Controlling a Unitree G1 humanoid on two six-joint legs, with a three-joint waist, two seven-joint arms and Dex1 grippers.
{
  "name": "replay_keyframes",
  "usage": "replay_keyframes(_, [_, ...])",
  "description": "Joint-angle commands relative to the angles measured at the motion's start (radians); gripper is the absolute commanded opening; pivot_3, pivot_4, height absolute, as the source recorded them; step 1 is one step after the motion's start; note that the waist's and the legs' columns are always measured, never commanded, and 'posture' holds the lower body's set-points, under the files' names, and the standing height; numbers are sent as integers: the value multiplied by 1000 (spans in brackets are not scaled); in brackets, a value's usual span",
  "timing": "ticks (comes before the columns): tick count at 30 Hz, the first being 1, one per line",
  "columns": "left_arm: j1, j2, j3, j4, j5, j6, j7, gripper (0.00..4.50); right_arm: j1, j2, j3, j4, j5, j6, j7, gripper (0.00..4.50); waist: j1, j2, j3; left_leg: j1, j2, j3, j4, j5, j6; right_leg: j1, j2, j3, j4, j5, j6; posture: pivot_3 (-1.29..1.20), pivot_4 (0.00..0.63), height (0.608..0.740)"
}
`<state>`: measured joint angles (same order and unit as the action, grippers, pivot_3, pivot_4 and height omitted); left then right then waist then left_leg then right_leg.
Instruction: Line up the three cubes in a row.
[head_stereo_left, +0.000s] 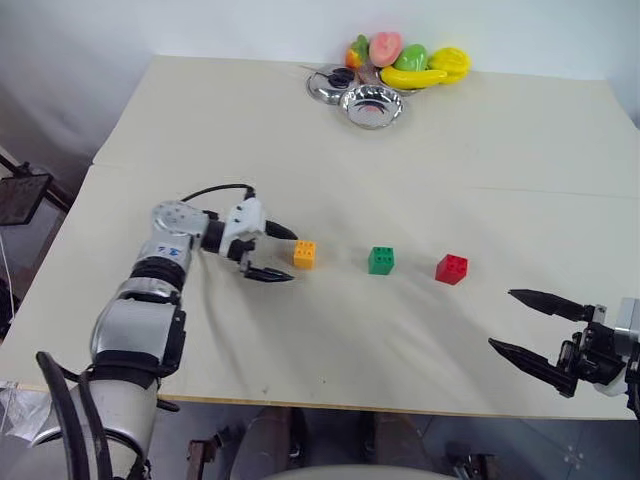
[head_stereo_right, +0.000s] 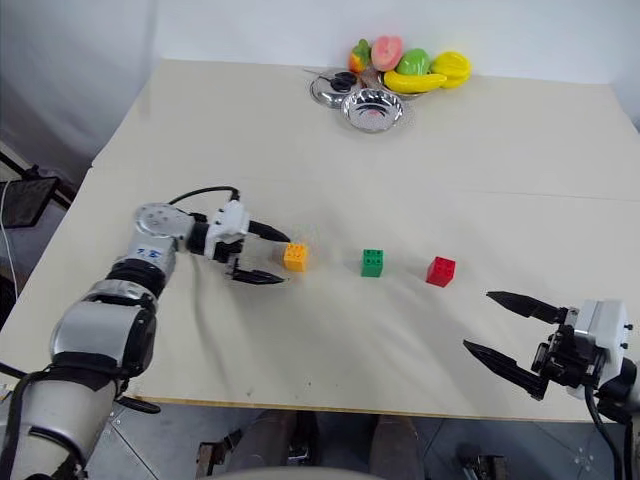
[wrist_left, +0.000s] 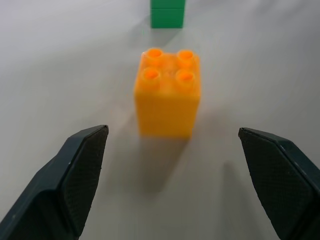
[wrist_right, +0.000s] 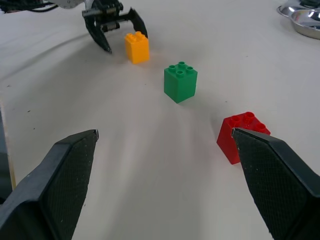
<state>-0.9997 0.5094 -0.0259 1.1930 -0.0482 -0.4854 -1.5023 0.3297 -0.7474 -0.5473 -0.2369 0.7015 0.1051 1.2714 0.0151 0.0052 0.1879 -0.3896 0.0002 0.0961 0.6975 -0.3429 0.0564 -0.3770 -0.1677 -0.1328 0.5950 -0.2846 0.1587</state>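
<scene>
Three studded cubes stand in a row on the cream table (head_stereo_left: 300, 140): an orange cube (head_stereo_left: 305, 254) at the left, a green cube (head_stereo_left: 381, 260) in the middle, a red cube (head_stereo_left: 451, 268) at the right. My left gripper (head_stereo_left: 283, 253) is open just left of the orange cube, fingers apart and not touching it; the left wrist view shows the orange cube (wrist_left: 168, 92) standing free beyond the fingertips, the green cube (wrist_left: 167, 14) behind it. My right gripper (head_stereo_left: 513, 320) hangs open near the table's front right, apart from the red cube (wrist_right: 240, 135).
At the table's far edge lie two shiny metal bowls (head_stereo_left: 370, 105) and a pile of plastic fruit (head_stereo_left: 415, 62). A seam runs across the tabletop behind the cubes. The table's front edge passes just below my right gripper.
</scene>
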Motion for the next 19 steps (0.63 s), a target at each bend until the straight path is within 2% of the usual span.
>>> replay_keyframes(1, [111,113,34,-187,-163,73,-112,4439,-7,-30,-47,44,4,-36,54,4500,-4,0,0,0,0,0,0,0,0,0,0,0,0,0,0,0,150,740])
replay_keyframes(4, [289,198,83,-405,-244,149,-107,4439,-13,-49,-56,98,-21,-76,98,4500,-12,0,0,0,0,-1,0,0,0,0,0,0,0,0,0,0,150,740])
replay_keyframes(6, [468,248,157,-617,-327,256,-27,4439,-27,-68,-63,161,-61,-161,153,4500,-17,0,0,0,-1,-1,0,-1,1,1,-1,1,0,0,0,0,150,740])
replay_keyframes(9, [710,280,258,-891,-392,376,119,4439,-53,-86,-91,252,-79,-210,174,4500,-19,0,0,1,-1,-1,0,-2,1,2,-3,1,0,0,0,0,150,740])
replay_keyframes(12, [901,282,351,-1030,-388,398,220,4439,-44,-89,-98,314,-101,-263,205,4500,-9,1,0,2,-1,-3,1,-2,1,3,-4,1,-1,0,0,0,150,740])
replay_keyframes(15, [959,265,398,-1057,-394,408,286,4439,-58,-84,-98,354,-109,-292,203,4500,0,1,0,4,-1,-3,0,-2,0,4,-4,1,0,0,-1,0,150,740])
replay_keyframes(19, [967,245,392,-1069,-375,403,340,4439,-89,-79,-80,409,-118,-318,204,4500,3,2,-1,4,-2,-2,0,-3,-1,4,-6,2,0,0,-1,0,150,740])
